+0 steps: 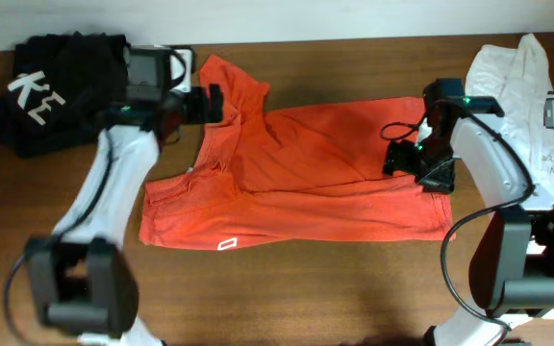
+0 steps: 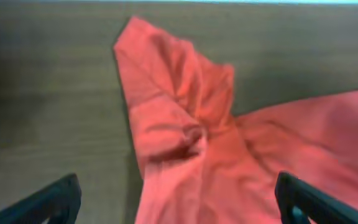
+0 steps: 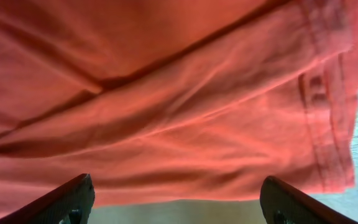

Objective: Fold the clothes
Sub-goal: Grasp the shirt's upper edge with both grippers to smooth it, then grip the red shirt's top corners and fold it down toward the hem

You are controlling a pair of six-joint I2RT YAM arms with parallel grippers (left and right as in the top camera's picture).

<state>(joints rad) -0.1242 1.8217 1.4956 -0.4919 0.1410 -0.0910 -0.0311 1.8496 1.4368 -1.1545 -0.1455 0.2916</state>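
Brown wooden tabletop point(image 1: 287, 288) is carrying the red-orange cotton T-shirt point(image 1: 306, 183), lying lengthwise between the arms. At its bunched sleeve point(image 2: 166, 93) the left gripper point(image 1: 210, 104) is hovering, spread wide. The right gripper point(image 1: 399, 159) is gaping over the stitched hem point(image 3: 328, 93), which its wrist view is showing clearly.

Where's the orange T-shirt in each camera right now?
Overhead: orange T-shirt spread across mid-frame.
Left wrist: fills the right half, sleeve peaking top centre.
Right wrist: fills nearly the whole frame, hem down the right side.
Shared landmark: wooden table bordering the cloth.
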